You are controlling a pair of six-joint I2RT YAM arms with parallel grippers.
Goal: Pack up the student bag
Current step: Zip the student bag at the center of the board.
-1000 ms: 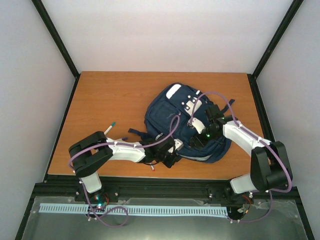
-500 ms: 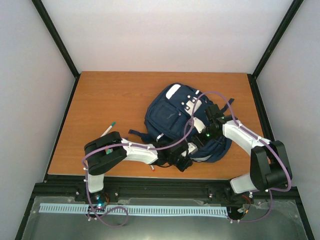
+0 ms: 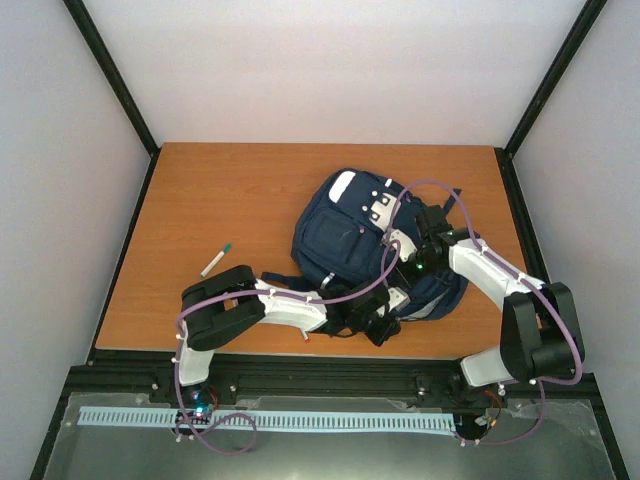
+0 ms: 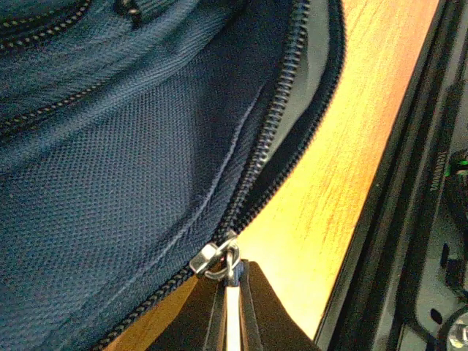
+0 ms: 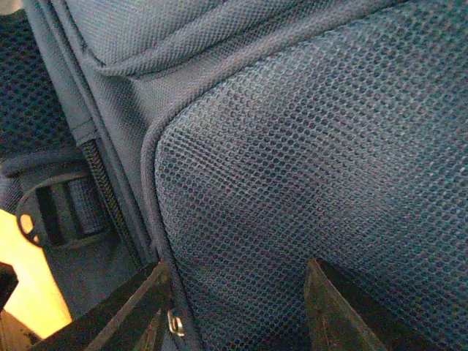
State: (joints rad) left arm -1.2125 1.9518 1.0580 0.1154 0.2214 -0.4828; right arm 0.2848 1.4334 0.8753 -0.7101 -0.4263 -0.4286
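Observation:
The student bag (image 3: 345,230), navy with white patches, lies flat right of the table's middle. My left gripper (image 3: 384,326) is at the bag's near edge. In the left wrist view it (image 4: 229,284) is shut on the metal zipper pull (image 4: 215,259) of the main zip, whose teeth stand parted beyond the slider, with grey lining showing. My right gripper (image 3: 413,266) rests on the bag's right side. In the right wrist view its jaws (image 5: 238,276) stand wide apart, over the bag's navy mesh padding (image 5: 307,168).
A white marker with a green cap (image 3: 215,260) lies on the wooden table (image 3: 200,190) left of the bag. A red-tipped pen (image 3: 305,337) lies by the near edge under the left arm. The black frame rail (image 4: 409,219) runs close beside the left gripper.
My left gripper has travelled right along the bag's near edge with the zipper pull in it. The bag has shifted slightly to the right. The right gripper has stayed on the bag.

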